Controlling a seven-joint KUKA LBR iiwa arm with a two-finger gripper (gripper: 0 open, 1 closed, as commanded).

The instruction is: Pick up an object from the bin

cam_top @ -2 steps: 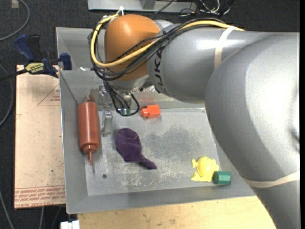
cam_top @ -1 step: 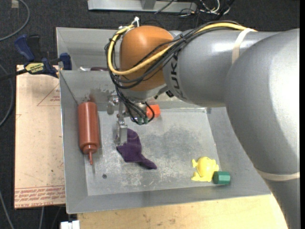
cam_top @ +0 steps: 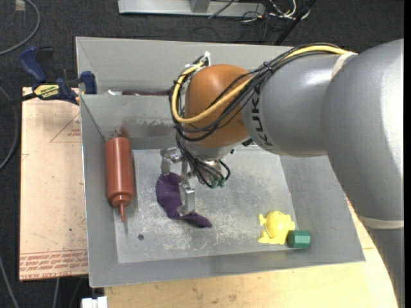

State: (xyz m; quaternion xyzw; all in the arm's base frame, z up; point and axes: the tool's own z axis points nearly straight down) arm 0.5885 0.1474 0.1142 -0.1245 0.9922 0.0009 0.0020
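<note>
Arm (cam_top: 321,101) over scuffed grey bin (cam_top: 247,194); dark floor (cam_top: 96,21) w/ cables (cam_top: 282,2) behind.

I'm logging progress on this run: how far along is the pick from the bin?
Done: the claw is down in the bin, at the purple floppy thing in its middle. In hand: its fingers stand apart about that thing; no grip looks closed yet. Left: close, then lift it clear. The red-brown bottle, yellow toy and green block lie untouched.

Chunky grey arm (cam_top: 321,101), black KUKA lettering, orange dome cover (cam_top: 215,98) wrapped in yellow and black cables (cam_top: 174,101), silvery gripper (cam_top: 179,185).
</note>
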